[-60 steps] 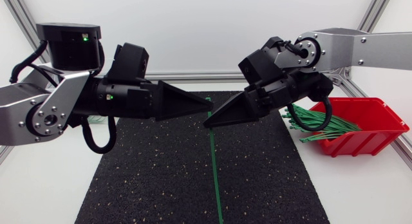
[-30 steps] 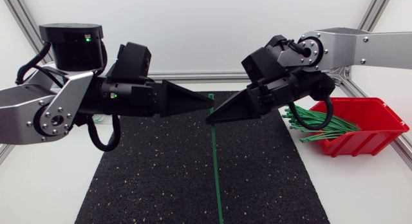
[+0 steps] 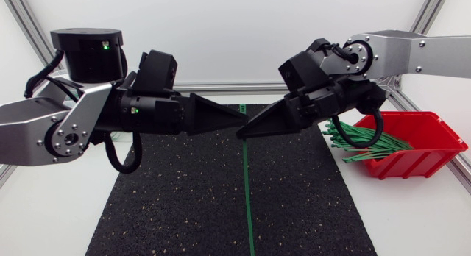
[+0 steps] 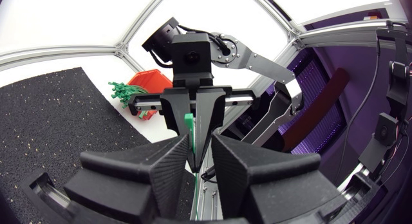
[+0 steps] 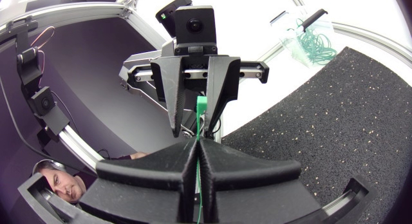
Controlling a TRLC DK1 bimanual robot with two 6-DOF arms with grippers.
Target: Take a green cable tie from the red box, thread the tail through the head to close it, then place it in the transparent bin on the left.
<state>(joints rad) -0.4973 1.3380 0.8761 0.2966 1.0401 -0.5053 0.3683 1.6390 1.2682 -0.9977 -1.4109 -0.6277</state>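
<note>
Above the black mat (image 3: 184, 204) my two grippers meet tip to tip. My right gripper (image 3: 241, 135) is shut on a green cable tie (image 3: 246, 190), whose long tail hangs straight down over the mat. The tie's head (image 5: 201, 105) sticks up just past the right fingertips. My left gripper (image 3: 241, 124) faces it, fingers a narrow gap apart on either side of that head, not visibly pinching it. The red box (image 3: 430, 149) at the right holds several green ties (image 3: 364, 138). In the right wrist view the transparent bin (image 5: 309, 37) with green ties lies beyond the mat's far corner.
Aluminium frame posts (image 3: 33, 35) stand at the table's back corners. The white table (image 3: 51, 219) shows on both sides of the mat. The red box sits off the mat's right edge, under my right arm's cable loop (image 3: 372, 134).
My left gripper's fingers have narrowed around the tie's head and the left arm has edged rightward. The right gripper, still shut on the tie, has risen slightly.
</note>
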